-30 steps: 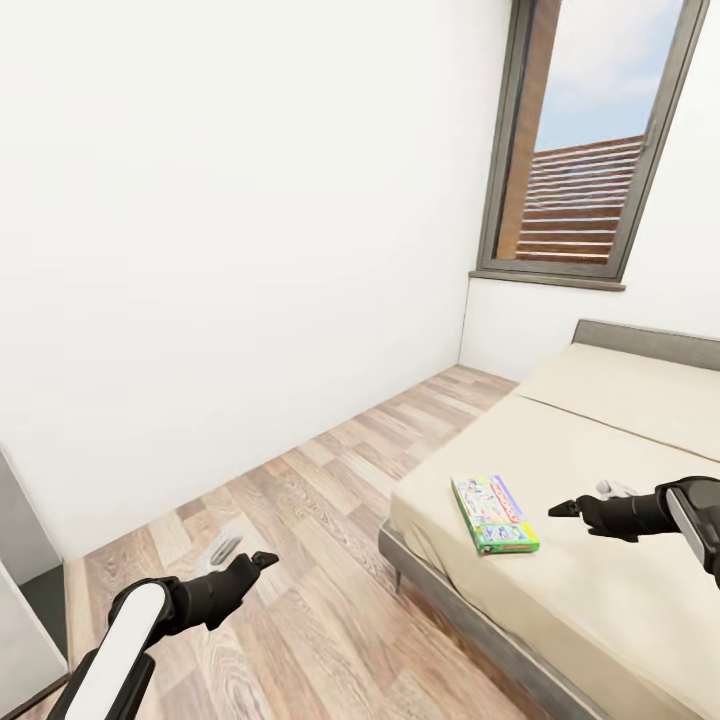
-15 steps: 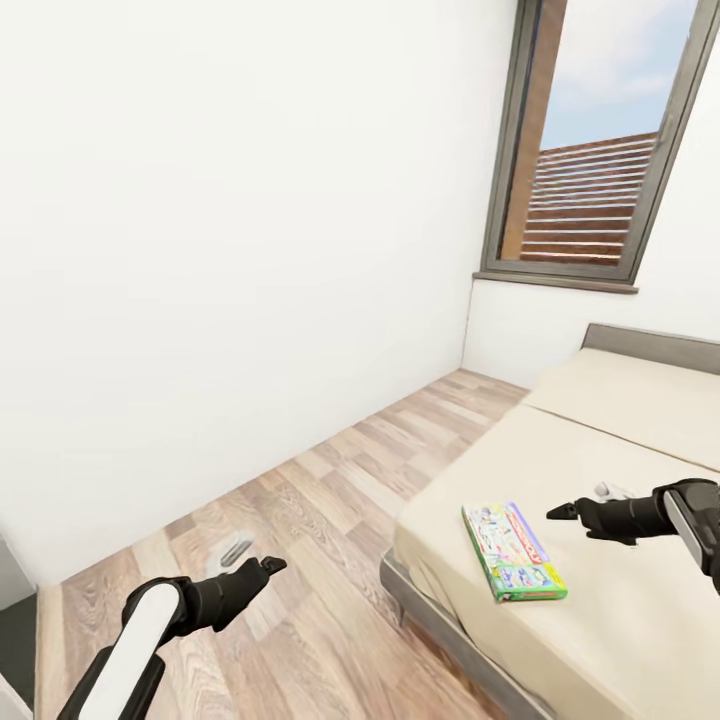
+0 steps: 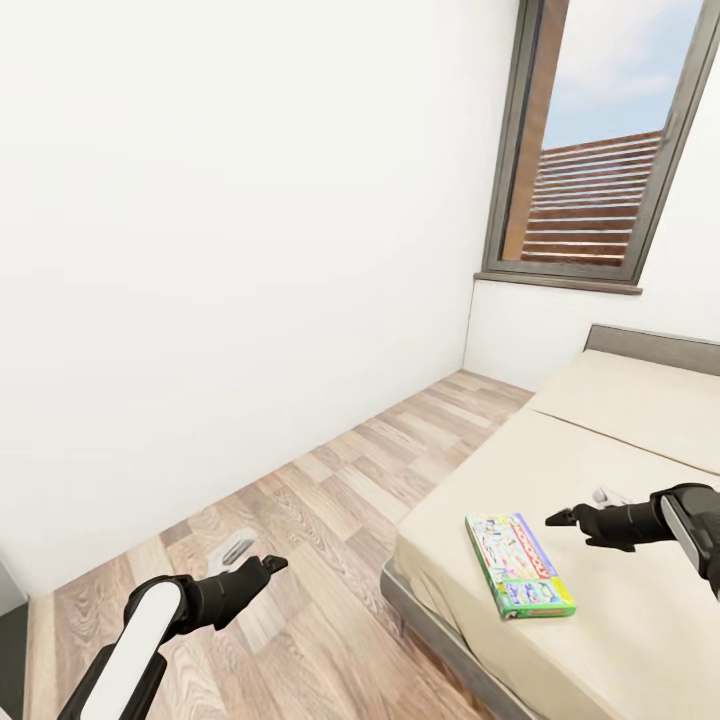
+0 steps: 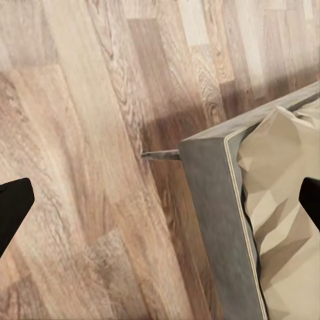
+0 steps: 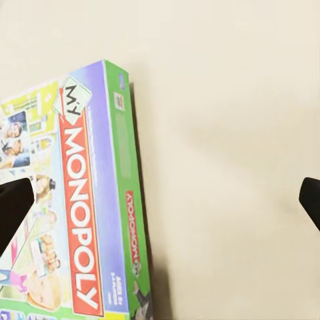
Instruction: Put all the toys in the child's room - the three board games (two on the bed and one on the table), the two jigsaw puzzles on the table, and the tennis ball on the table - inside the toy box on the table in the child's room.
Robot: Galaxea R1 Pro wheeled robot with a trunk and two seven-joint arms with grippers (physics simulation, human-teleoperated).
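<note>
A Monopoly board game (image 3: 520,563) with a green and purple lid lies flat on the beige bed (image 3: 620,430), close to its near corner. In the right wrist view the board game (image 5: 73,200) lies under the left finger and reaches partway between the fingers. My right gripper (image 3: 560,518) hovers open over the bed, a little right of the box and above it; its fingertips (image 5: 13,207) stand far apart. My left gripper (image 3: 270,567) hangs open over the wooden floor, left of the bed corner. A small white thing (image 3: 612,495) peeks from behind the right arm; I cannot tell what it is.
A white wall (image 3: 250,250) runs along the left, with a tall window (image 3: 590,150) at the back. A small grey-white object (image 3: 232,548) lies on the wooden floor (image 3: 380,460). The bed's grey frame (image 4: 213,200) and a thin leg (image 4: 160,155) lie below my left gripper.
The camera has moved: the bed and the board game sit lower and further right in the picture, and the grey furniture at the left edge has slid out. Both grippers hold their pose.
</note>
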